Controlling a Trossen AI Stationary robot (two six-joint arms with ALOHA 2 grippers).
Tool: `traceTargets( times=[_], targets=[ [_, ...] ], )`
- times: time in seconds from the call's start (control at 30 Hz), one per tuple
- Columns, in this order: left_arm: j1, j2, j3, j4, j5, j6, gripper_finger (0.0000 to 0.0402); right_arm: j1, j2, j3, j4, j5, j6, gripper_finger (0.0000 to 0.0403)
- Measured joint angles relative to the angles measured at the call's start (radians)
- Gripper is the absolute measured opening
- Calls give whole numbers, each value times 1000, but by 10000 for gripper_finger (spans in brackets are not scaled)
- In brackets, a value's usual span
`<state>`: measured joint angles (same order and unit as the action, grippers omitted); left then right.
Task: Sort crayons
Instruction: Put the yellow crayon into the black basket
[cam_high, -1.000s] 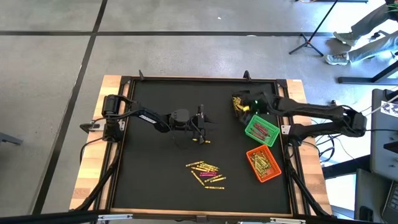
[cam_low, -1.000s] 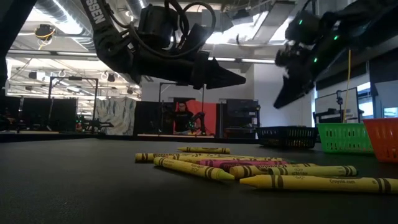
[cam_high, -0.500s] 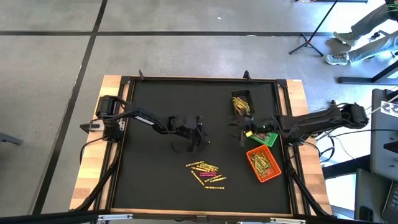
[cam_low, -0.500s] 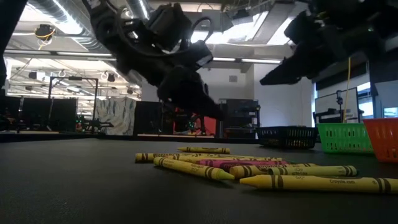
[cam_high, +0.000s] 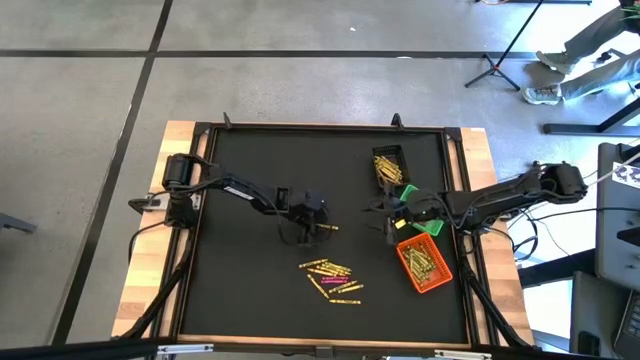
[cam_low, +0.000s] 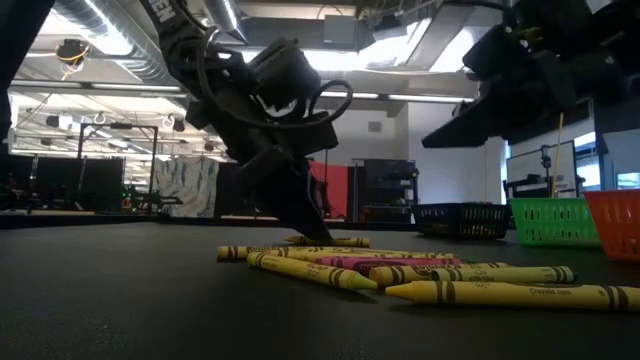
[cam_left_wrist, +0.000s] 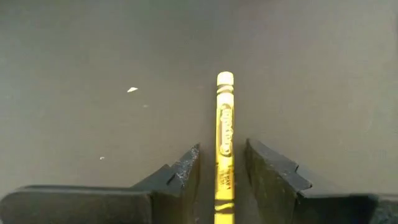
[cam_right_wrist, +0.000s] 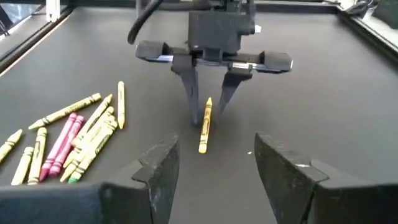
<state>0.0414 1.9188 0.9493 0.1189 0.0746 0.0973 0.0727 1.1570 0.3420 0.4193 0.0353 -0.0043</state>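
Risk: the single yellow crayon (cam_left_wrist: 224, 143) lies flat on the worktop (cam_high: 260, 170), so the fingertips (cam_left_wrist: 189, 163) must reach the surface to close on it. If they stop short or close off-centre, the round crayon is likely to roll or squirt out from between them — or be pinched at one end and tilt.

Left tool (cam_right_wrist: 208, 109): open, fingers straddling the crayon, one on each side, gripping nothing.

Right tool (cam_high: 383, 213): open and empty, near the green bin (cam_high: 425, 222), facing the left tool.

The remaining crayons (cam_high: 331, 277) lie heaped nearer the front edge, well apart from the orange bin (cam_high: 424, 265) and black bin (cam_high: 388, 165).
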Motion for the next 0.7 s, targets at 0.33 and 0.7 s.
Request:
traceTargets(
  times=[0.33, 0.7],
  targets=[
    [0, 14, 2, -3, 20, -10, 30, 0, 79, 0, 56, 1, 0, 205],
    [-20, -79, -2, -2, -70, 52, 8, -1, 80, 0, 80, 7, 0, 229]
  ],
)
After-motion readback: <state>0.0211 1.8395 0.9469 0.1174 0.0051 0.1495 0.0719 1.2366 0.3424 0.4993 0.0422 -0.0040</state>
